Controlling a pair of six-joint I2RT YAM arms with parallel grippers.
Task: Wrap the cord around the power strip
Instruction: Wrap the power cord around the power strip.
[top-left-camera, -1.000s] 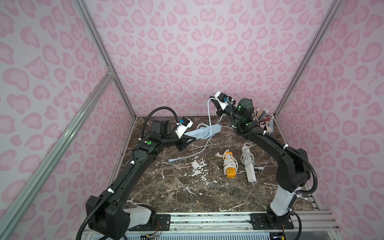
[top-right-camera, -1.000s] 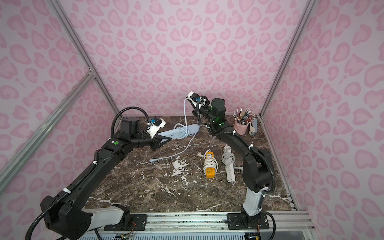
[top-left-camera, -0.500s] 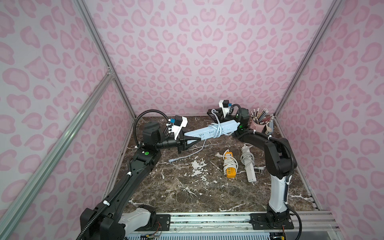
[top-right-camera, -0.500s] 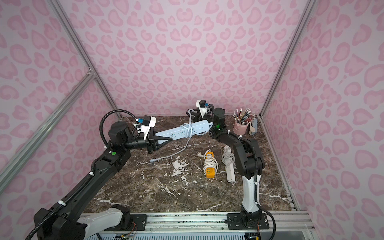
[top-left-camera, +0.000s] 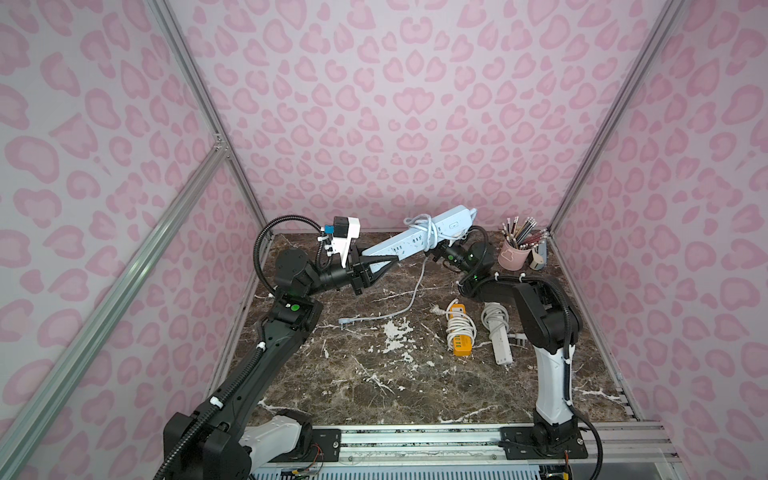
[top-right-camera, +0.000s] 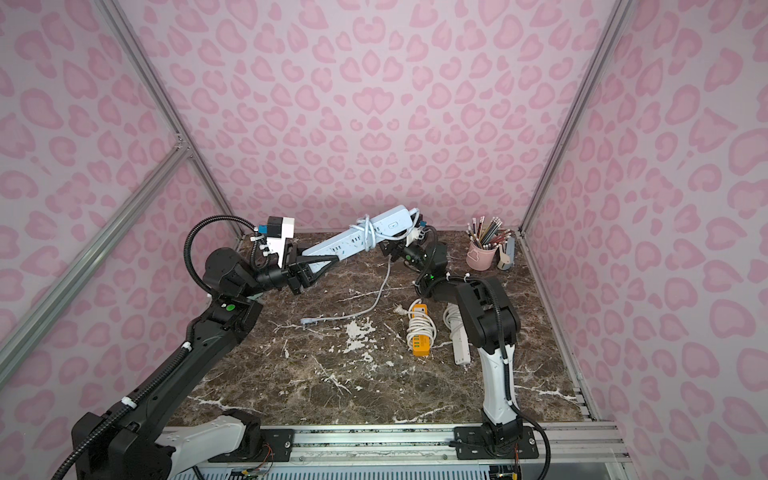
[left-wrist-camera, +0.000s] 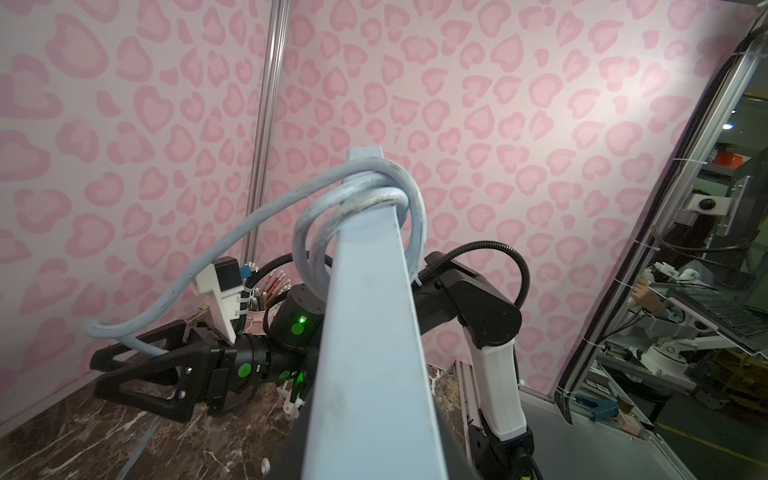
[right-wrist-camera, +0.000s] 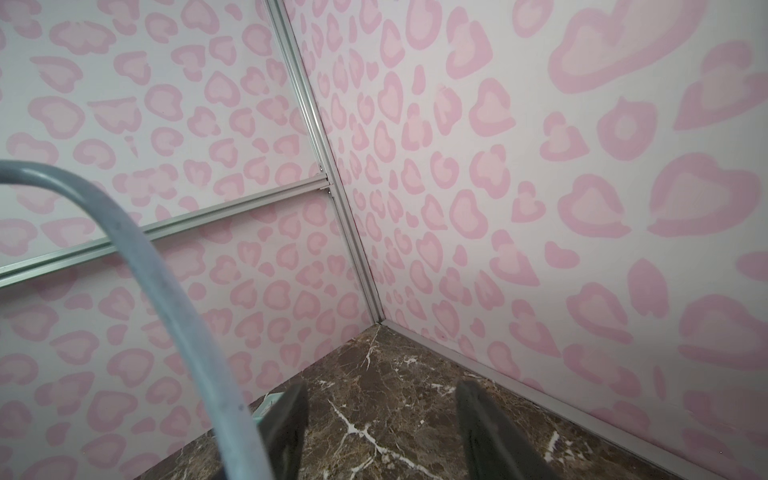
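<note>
Right wrist view shows the right pincer (right-wrist-camera: 380, 390) newly opened, cord (right-wrist-camera: 166, 299) released — left pincer (top-left-camera: 380, 266) stays clamped on the looped power strip (top-left-camera: 407, 241) — the tail below it needs regrasping.

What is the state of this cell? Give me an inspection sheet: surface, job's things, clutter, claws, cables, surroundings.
Surface: dark marble table, white veins and scuffs.
Job's things: pale blue power strip held tilted in the air; its cord looped around the middle, the rest hanging to the table, plug lying flat.
Clutter: orange strip and white strip, each with cord wrapped around it; pink pencil cup.
Claws: left claw shut on the power strip's end; right claw open, cord passing beside it, not gripped.
Cables: black conduit looping on the left arm.
Surroundings: pink heart-print walls, aluminium posts.
</note>
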